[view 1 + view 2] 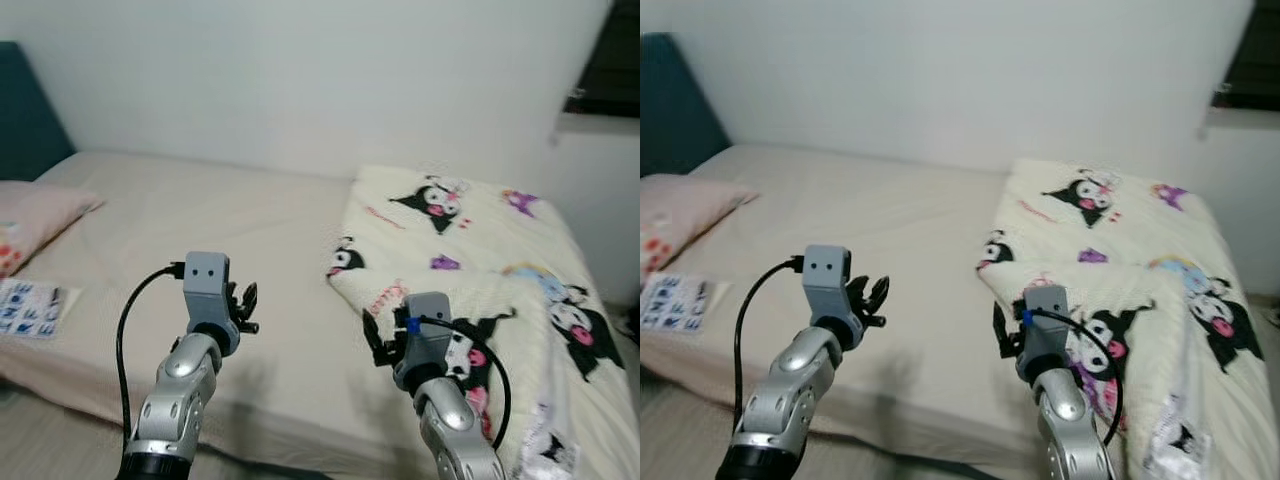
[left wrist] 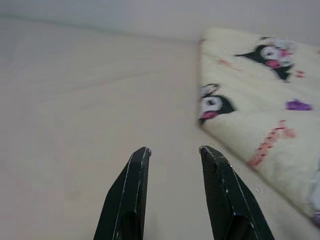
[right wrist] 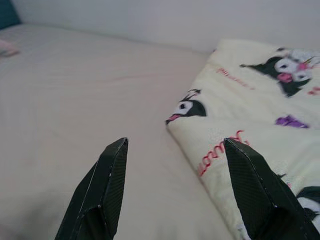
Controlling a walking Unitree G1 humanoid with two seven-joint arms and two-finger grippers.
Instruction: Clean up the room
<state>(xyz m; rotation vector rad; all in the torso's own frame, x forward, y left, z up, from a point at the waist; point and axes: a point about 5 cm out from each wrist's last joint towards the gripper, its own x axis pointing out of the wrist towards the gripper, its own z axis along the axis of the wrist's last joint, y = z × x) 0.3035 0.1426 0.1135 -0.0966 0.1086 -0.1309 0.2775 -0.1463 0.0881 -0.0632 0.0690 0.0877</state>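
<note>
Bed (image 1: 200, 300) with beige sheet spans most of the head views, set against a white wall (image 1: 300, 80). Dark teal headboard (image 1: 25, 110) at its far left end.

Blanket (image 1: 470, 250), cream with black-and-white cartoon characters, lies folded on the right half of the bed. Its near right part hangs over the bed's edge. Its folded left edge runs down the middle of the mattress.

Pink pillow (image 1: 35, 220) rests at the left end of the bed, near the headboard. Just in front of it, on the sheet, a flat printed item with large blue letters; print too blurred to read.

Dark window frame (image 1: 610, 70) at upper right.

Left gripper (image 1: 243, 306) raised above the bare sheet, left of the blanket's edge. Wrist view: fingers (image 2: 132, 190) apart by a moderate gap, nothing between them.

Right gripper (image 1: 380, 345) raised near the blanket's near left corner, over the sheet just beside the fold. Wrist view: fingers (image 3: 107, 185) spread wide, holding nothing; blanket corner lies ahead between and beyond them.
</note>
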